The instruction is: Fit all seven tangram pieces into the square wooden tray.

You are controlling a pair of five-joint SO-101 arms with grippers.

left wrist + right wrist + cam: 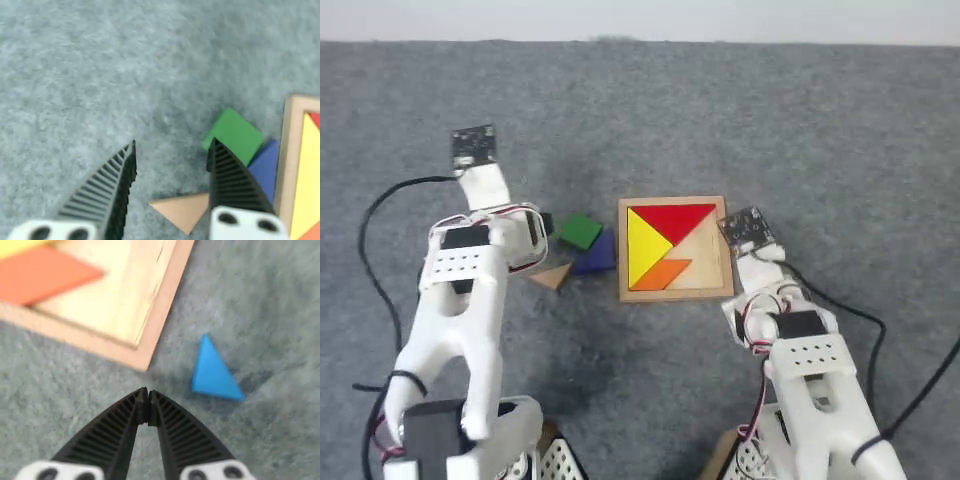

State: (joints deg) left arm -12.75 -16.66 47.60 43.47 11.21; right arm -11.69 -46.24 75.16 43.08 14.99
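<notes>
The square wooden tray [725, 250] holds a red triangle [672, 217], a yellow triangle [642, 245] and an orange parallelogram [665, 272]. Left of it on the carpet lie a green square [580, 230], a dark blue triangle [594, 256] and a tan triangle [552, 275]. My left gripper [173, 150] stands open above the carpet, just short of the green square [232, 135] and behind the tan triangle [182, 210]. My right gripper [145, 394] is shut and holds nothing. It sits off the tray's corner [142, 357], beside a light blue triangle [212, 372].
Grey carpet covers the whole table. The left arm [460, 290] and the right arm [800, 350] rise from the front edge. Cables trail beside both arms. Open carpet lies behind the tray and at the far left and right.
</notes>
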